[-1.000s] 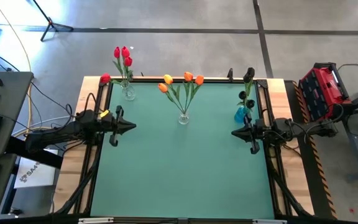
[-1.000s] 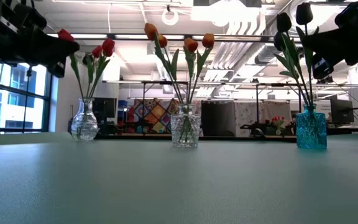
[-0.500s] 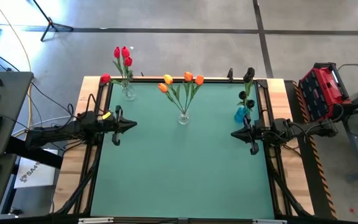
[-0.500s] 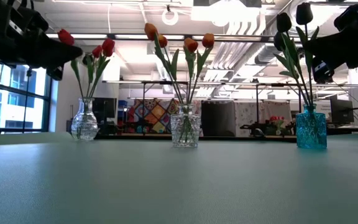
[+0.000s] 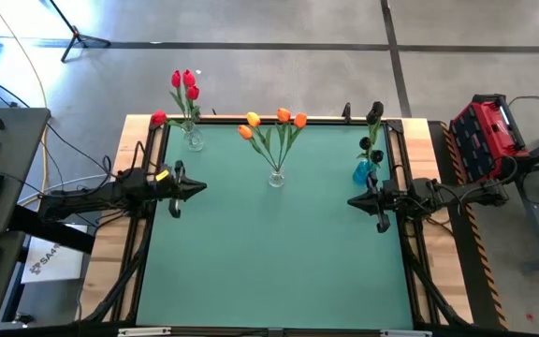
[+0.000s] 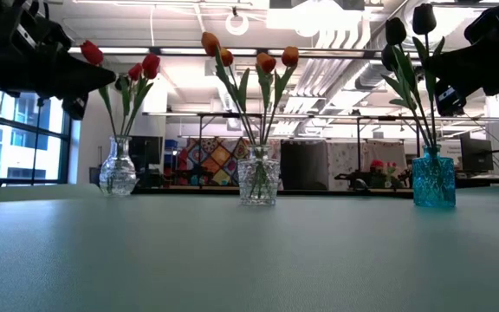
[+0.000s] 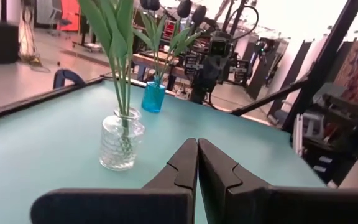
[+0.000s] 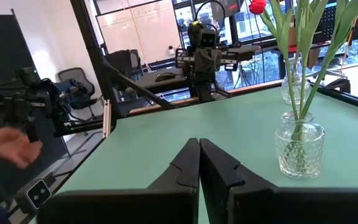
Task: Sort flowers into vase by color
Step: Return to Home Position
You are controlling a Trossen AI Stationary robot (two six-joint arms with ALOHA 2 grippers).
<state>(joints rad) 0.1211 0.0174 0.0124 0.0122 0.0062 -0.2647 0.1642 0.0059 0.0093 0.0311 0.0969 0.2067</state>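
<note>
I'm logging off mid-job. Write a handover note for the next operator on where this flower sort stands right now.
Arms: the left pincer is shut and empty, at the left side of the mat. The right pincer is shut and empty, at the right side near the blue vase.
Flowers: red tulips are in the left clear vase, orange tulips in the middle clear vase, dark tulips in the blue vase.
Done: every flower in view is in a vase, one colour each.
Left: no loose stems seen; probably only parking the arms.
</note>
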